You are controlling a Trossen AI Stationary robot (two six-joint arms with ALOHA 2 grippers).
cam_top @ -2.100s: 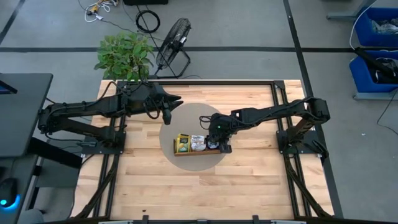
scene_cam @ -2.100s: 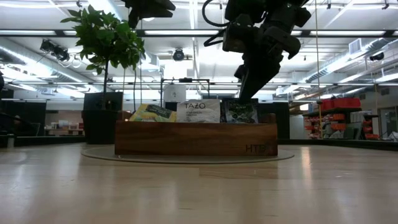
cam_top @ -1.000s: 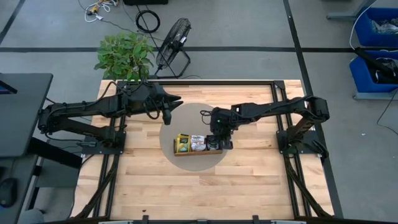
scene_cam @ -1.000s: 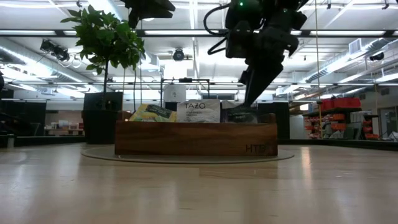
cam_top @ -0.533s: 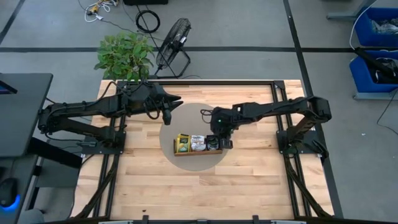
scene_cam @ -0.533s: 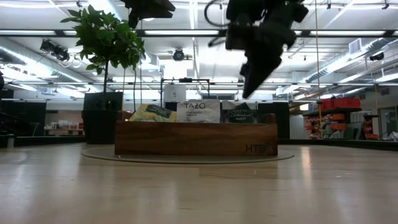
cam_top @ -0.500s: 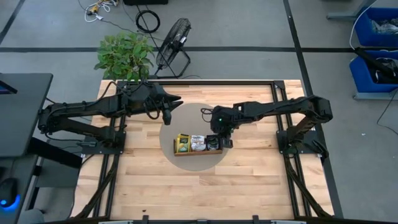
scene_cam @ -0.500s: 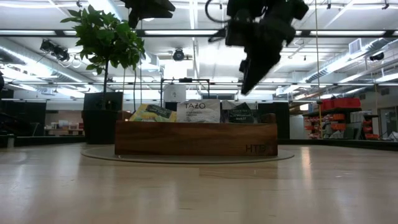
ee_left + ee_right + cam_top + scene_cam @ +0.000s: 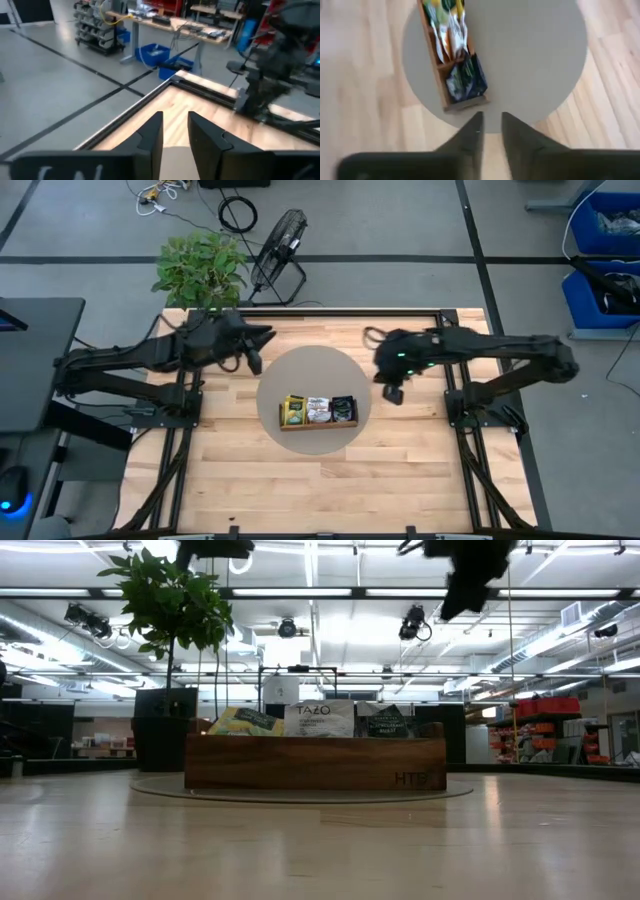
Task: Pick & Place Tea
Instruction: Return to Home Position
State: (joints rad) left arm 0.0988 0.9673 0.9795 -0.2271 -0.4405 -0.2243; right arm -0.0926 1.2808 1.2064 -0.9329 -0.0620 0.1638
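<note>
Right gripper (image 9: pixel 392 392): right of the high view's centre, raised over bare wood just beside the right edge of the round grey mat (image 9: pixel 315 370); in its own wrist view the two dark fingers (image 9: pixel 472 131) stand close together with only a narrow slit between them, holding nothing. Left gripper (image 9: pixel 255 361): upper left of centre in the high view, near the mat's upper-left edge, fingers likewise drawn close and empty. Tea packets: all visible ones sit in the wooden tray (image 9: pixel 318 424), which lies at the middle of the mat, well apart from both grippers. Tray contents, left to right in the high view: yellow-green packets (image 9: pixel 293 411) in the left compartment, a white packet (image 9: pixel 318 409) in the middle, a dark packet (image 9: pixel 343 407) in the right. Low view: the packets' tops show over the tray's front wall, the yellow one leaning, the white one upright with the lettering TAZO; exact count per compartment cannot be told. Table (image 9: pixel 300 480): pale wood planks, black frame around it. At the table's far left corner, on the table: a potted plant; beyond the far edge, upper left of the high view: a floor fan (image 9: pixel 280 238); upper right corner: blue bins (image 9: pixel 605 220).
</note>
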